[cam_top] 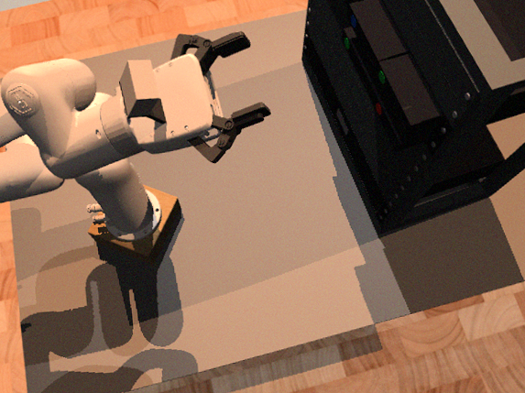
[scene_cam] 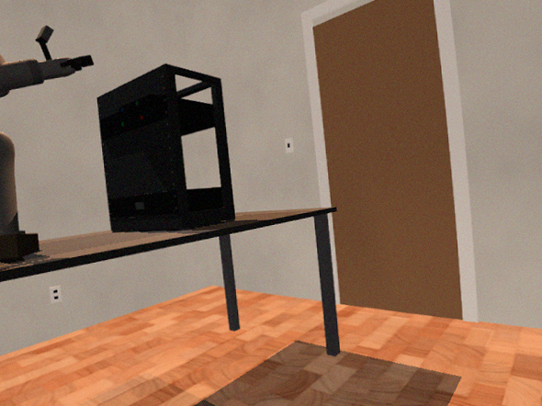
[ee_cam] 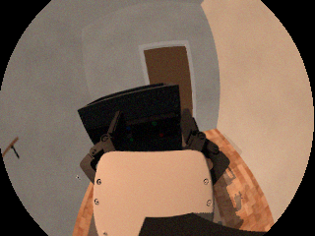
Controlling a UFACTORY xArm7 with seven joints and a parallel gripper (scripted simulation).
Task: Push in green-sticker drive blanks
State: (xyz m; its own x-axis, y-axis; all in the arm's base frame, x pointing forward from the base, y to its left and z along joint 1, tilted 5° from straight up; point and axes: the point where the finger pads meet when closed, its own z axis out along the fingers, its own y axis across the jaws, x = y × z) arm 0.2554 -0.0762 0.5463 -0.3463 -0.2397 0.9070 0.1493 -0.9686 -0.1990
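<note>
The black rack [cam_top: 433, 89] stands on the table at the right, its front facing my arm. On the chassis front I see a blue sticker [cam_top: 353, 20], a green sticker [cam_top: 346, 42], a second green sticker [cam_top: 381, 77] and a red sticker [cam_top: 378, 108]. The blanks behind them stand out of the front. My gripper [cam_top: 249, 73] is open and empty, high in the air to the left of the rack, fingers pointing toward its front, well apart from it. The side view shows the gripper [scene_cam: 82, 61] above the rack's top level. The wrist view shows the rack [ee_cam: 141, 121] ahead between the fingers.
My arm's base [cam_top: 134, 224] is bolted on a block at the table's left. The table edge runs along the front. A door [scene_cam: 387, 155] and wall stand behind the rack. The rack's open frame extends to the right.
</note>
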